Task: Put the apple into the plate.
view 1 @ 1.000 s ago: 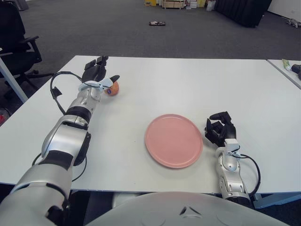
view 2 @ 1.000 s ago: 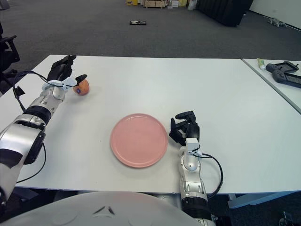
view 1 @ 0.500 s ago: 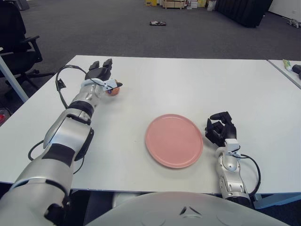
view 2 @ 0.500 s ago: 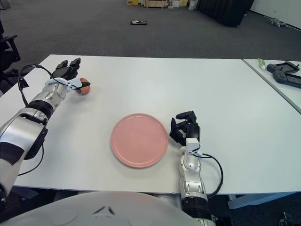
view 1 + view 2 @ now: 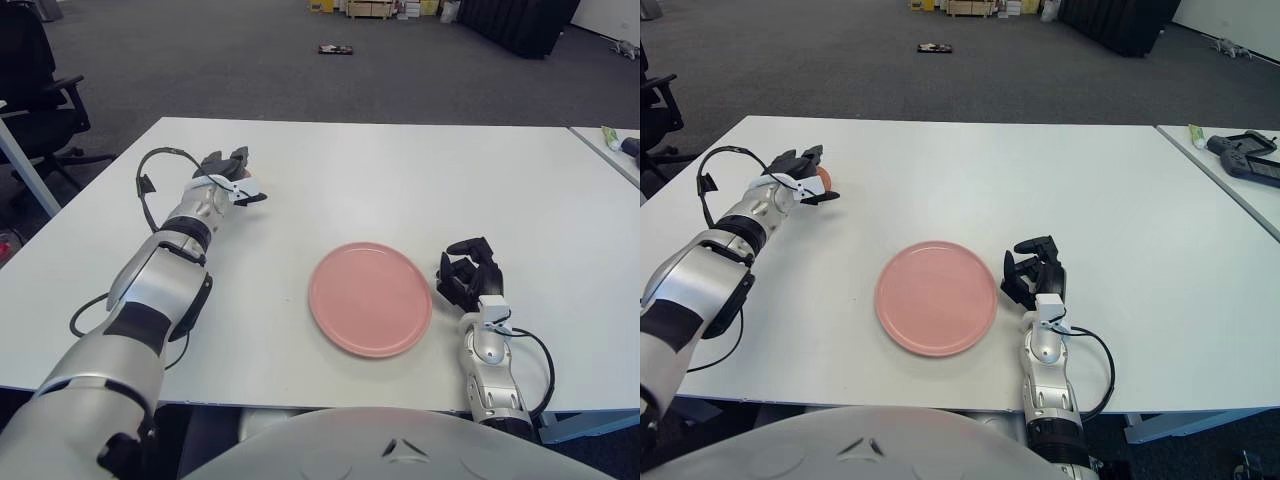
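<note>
Bare white surface [image 5: 970, 190] lies between the left hand [image 5: 800, 178], far left, and the round pink plate [image 5: 936, 297] at centre. The right hand [image 5: 1033, 275] sits just beside the plate's right rim, crowding that side only.

White table [image 5: 400, 180] — office chair [image 5: 35, 80]

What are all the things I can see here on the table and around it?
apple: one, orange-red, far left of the table, mostly hidden by the left hand
plate: one, pink, near the table's front middle, nothing on it
table: one, white, under everything
second table: one, white, at the right, with a dark device and a small green item
office chair: one, black, far left
left hand: black, around the apple
right hand: black, right of the plate
</note>
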`<state>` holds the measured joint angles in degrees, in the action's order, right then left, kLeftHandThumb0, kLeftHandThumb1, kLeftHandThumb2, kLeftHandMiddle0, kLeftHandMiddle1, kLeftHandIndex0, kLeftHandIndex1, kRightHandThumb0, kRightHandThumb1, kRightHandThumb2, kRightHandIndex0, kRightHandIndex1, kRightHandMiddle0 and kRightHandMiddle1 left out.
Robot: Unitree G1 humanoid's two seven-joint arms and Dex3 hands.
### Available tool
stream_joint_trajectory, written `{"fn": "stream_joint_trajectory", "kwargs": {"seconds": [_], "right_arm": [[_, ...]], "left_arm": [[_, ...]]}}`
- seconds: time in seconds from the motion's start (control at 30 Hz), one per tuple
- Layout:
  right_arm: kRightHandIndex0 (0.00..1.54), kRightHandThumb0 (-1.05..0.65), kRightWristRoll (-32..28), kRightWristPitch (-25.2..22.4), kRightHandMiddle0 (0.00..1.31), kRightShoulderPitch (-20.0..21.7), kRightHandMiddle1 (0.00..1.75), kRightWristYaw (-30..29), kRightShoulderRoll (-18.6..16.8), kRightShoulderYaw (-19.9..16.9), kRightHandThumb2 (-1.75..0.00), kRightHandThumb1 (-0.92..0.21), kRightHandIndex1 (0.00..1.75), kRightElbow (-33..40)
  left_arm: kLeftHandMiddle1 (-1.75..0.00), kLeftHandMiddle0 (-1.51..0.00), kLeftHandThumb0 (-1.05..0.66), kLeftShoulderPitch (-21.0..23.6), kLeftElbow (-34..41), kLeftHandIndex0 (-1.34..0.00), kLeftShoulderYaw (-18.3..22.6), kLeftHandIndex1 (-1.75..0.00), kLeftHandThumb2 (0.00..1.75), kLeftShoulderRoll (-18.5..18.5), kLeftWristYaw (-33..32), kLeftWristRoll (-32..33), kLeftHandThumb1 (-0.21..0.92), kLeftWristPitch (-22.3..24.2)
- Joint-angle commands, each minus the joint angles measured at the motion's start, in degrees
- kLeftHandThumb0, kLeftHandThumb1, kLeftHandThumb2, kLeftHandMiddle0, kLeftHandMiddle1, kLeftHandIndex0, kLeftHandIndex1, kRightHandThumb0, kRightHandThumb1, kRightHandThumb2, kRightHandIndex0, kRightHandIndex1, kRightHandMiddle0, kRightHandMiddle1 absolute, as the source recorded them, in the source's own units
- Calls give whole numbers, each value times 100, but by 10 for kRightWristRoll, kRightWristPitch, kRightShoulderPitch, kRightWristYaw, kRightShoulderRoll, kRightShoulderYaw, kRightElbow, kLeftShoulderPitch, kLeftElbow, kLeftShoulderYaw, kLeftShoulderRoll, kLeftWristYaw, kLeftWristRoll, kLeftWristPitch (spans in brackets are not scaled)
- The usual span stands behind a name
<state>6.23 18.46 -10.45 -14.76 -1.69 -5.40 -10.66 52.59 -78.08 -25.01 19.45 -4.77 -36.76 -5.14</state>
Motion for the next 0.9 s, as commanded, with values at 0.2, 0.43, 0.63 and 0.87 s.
{"fn": "stream_joint_trajectory", "kwargs": {"seconds": [0.2,0.43,0.63,0.87], "right_arm": [[66,-40,-3,-2,40,-10,175,-7,3,-15,-98,-59,152,7],[63,-40,-6,1,40,-13,175,-9,1,-20,-97,-60,153,10],[62,-40,-5,1,40,-16,175,-13,-3,-22,-97,-60,152,16],[61,-40,-7,0,39,-20,175,-11,-5,-25,-95,-61,151,23]], "left_arm": [[0,0,-96,-3,-8,-1,-3,-3,40,-5,39,-1,92,22],[0,-1,-95,-14,-12,0,-5,-20,50,-6,71,-3,92,35],[-3,-5,-96,-24,-14,0,-8,-36,61,-5,86,-6,92,44],[-21,-6,-96,-33,-14,0,-11,-53,70,-5,89,-6,92,45]]}}
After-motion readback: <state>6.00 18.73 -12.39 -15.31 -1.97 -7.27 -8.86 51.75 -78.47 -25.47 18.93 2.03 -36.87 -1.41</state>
